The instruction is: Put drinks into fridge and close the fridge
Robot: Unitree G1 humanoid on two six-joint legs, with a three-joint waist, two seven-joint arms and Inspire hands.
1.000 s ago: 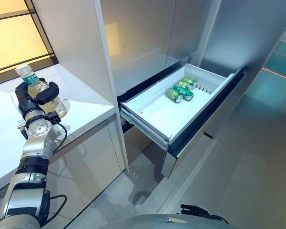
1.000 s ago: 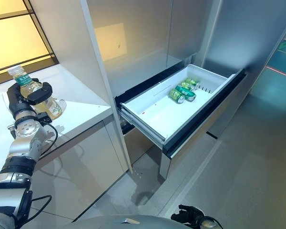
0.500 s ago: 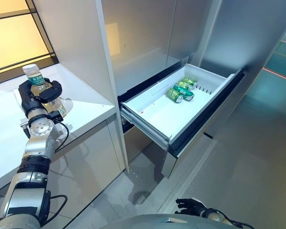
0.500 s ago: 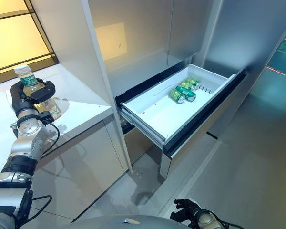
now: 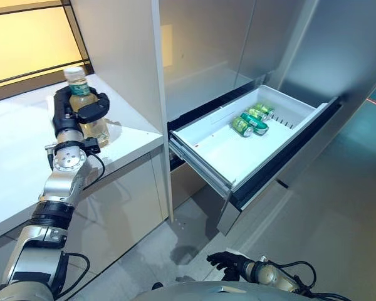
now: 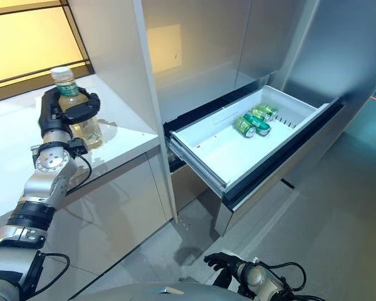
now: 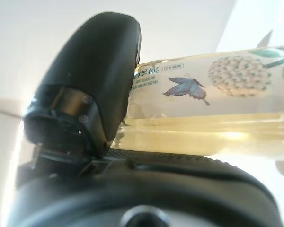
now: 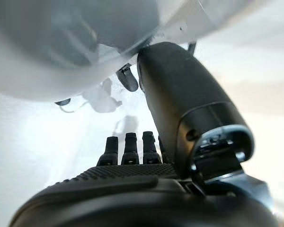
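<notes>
A clear bottle point(image 5: 83, 111) of pale yellow drink with a green label and a light cap is upright at the white counter's point(image 5: 19, 157) right end. My left hand point(image 5: 67, 118) is shut on it, thumb point(image 7: 99, 71) across the label, bottle point(image 7: 203, 113) pressed against the palm. To the right, the fridge's white drawer point(image 5: 210, 150) is pulled out, with four green cans point(image 5: 250, 120) lying at its far end. My right hand point(image 6: 224, 262) hangs low over the floor under the drawer, its fingers point(image 8: 131, 150) relaxed and empty.
A tall grey cabinet panel point(image 5: 128, 56) stands between the counter and the fridge. The drawer's dark front point(image 5: 288, 157) juts out over the grey floor point(image 5: 338, 213). Most of the drawer's near half is bare.
The camera has swung a little. My left hand has carried the bottle rightward towards the cabinet panel and raised it slightly. My right hand has come further into view at the bottom.
</notes>
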